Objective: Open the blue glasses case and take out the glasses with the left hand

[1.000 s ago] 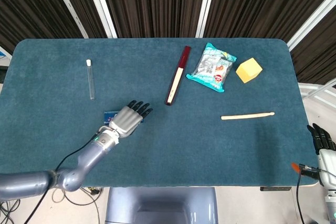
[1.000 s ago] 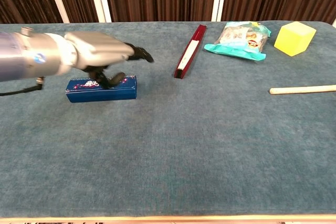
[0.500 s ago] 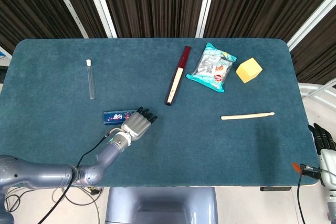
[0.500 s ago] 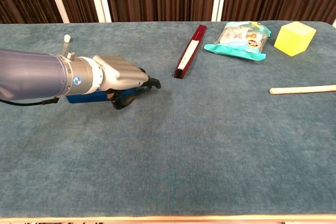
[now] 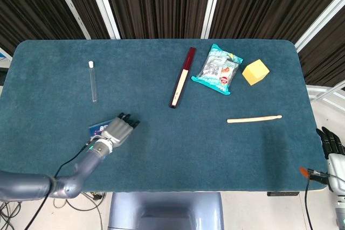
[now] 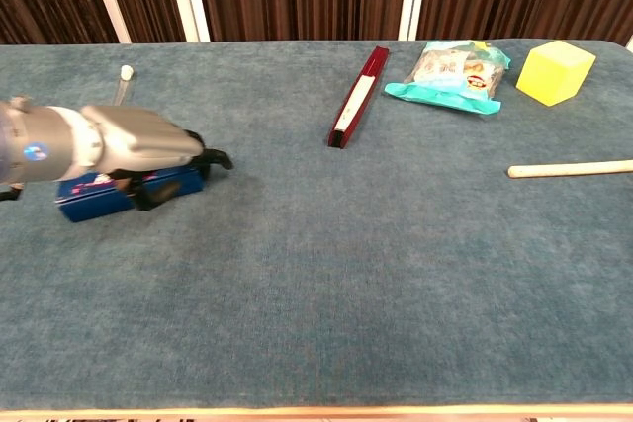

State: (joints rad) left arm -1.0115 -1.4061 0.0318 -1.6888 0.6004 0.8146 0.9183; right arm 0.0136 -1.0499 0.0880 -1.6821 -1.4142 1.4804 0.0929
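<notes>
Teal table (image 5: 215,144): left hand (image 6: 148,145) clamped over blue case (image 6: 94,193), mostly hiding it; right hand (image 5: 330,146) w/ straight fingers, off-edge.

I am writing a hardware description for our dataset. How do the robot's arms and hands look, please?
The left arm is smooth grey-blue metal with a small green light near the wrist. The left hand has a silver-grey back and black fingers; a round blue marking shows on the forearm in the chest view. A thin black cable runs beside it. The right hand looks alike, with an orange-tipped cable nearby.
</notes>
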